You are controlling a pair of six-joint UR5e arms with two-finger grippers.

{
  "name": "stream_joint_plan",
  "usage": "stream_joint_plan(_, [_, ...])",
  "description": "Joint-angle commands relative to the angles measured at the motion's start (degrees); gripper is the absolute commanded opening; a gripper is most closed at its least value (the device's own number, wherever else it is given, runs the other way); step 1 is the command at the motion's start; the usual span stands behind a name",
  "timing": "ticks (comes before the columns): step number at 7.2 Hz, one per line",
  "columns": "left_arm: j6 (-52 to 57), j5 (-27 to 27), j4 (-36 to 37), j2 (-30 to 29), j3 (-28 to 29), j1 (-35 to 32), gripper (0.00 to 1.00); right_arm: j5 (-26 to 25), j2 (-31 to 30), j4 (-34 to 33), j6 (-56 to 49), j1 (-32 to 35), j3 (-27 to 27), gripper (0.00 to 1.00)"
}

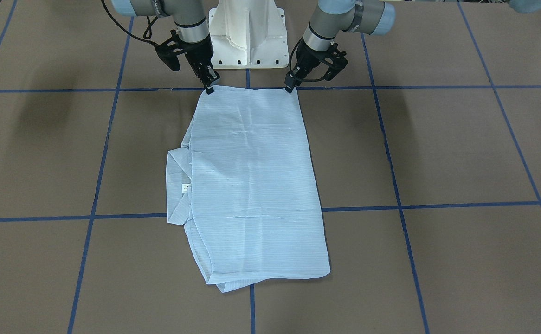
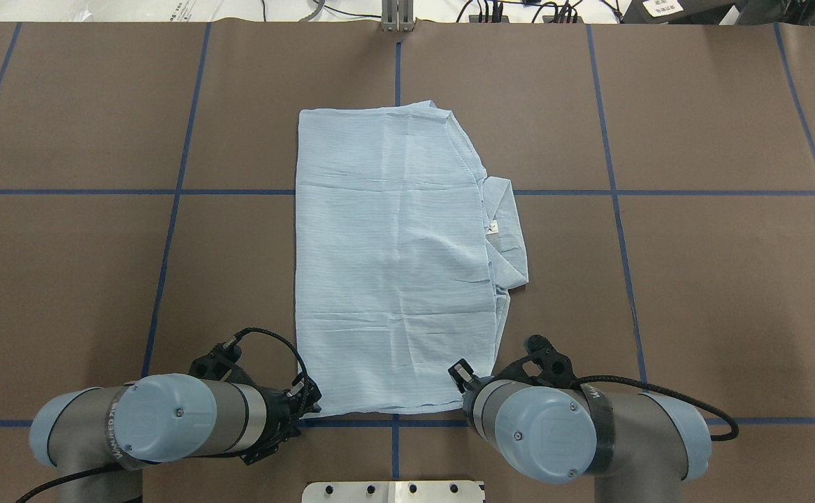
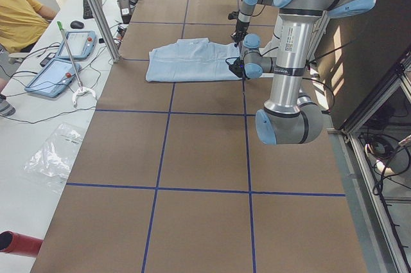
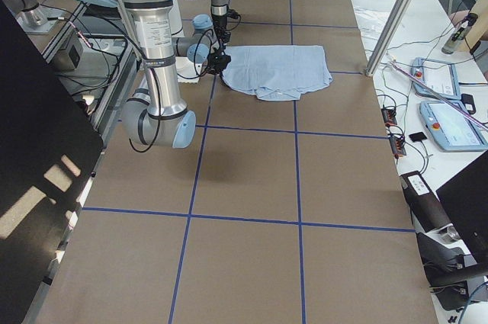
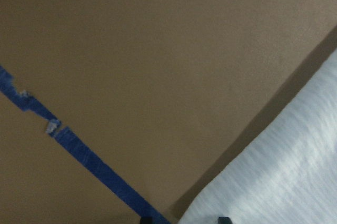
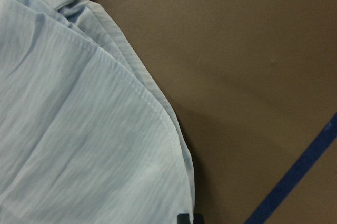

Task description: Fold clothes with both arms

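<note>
The shirt (image 2: 393, 258) lay folded into a flat rectangle in the middle of the table (image 2: 715, 279), its collar (image 2: 509, 234) jutting out on the right. Both grippers stood low at the two corners of its edge nearest the robot. The left gripper (image 1: 291, 87) was open, its fingertips (image 5: 225, 220) apart at the left corner. The right gripper (image 1: 210, 87) touched the right corner's hem; whether it pinched the cloth could not be told.
</note>
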Motion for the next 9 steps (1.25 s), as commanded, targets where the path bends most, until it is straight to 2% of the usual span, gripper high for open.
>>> stream_joint_plan(1, [0.2,0.5,0.2,-0.2,0.1,0.0,0.51,0.0,0.1,-0.1,0.0,0.0,0.1,0.0])
stream_joint_plan(3, [0.5,2.1,0.2,-0.2,0.2,0.0,0.51,0.0,0.0,-0.1,0.0,0.0,0.1,0.0])
stream_joint_plan(8, [0.7,2.1,0.2,-0.2,0.7,0.0,0.49,0.0,0.1,-0.3,0.0,0.0,0.1,0.0])
stream_joint_plan(9, [0.2,2.1,0.2,-0.2,0.7,0.1,0.38,0.0,0.1,-0.3,0.0,0.0,0.1,0.0])
